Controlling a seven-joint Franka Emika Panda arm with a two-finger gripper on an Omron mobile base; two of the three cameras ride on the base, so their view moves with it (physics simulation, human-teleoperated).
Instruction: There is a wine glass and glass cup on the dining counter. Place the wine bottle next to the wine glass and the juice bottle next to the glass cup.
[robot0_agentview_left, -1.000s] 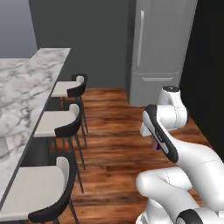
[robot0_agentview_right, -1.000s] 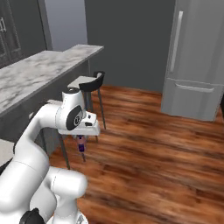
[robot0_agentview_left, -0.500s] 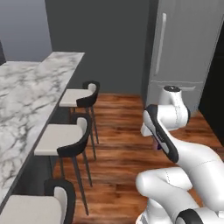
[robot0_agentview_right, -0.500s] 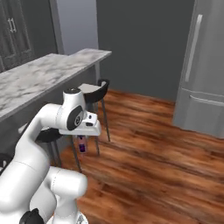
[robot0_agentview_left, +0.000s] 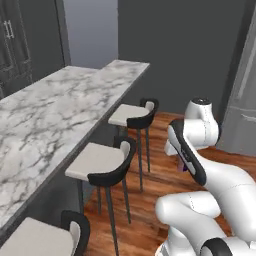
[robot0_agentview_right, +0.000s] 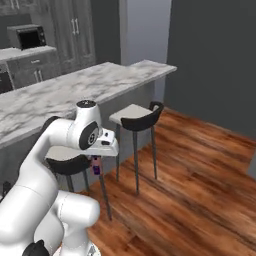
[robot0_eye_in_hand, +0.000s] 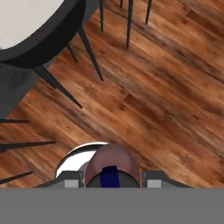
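Gripper (robot0_eye_in_hand: 112, 180) around one juice bottle (robot0_eye_in_hand: 112, 168)

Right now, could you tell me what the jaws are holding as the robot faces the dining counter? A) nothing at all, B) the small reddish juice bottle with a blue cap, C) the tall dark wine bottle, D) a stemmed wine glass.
B: in the hand view the reddish juice bottle with its dark blue cap sits clamped between the jaws, above the wooden floor.
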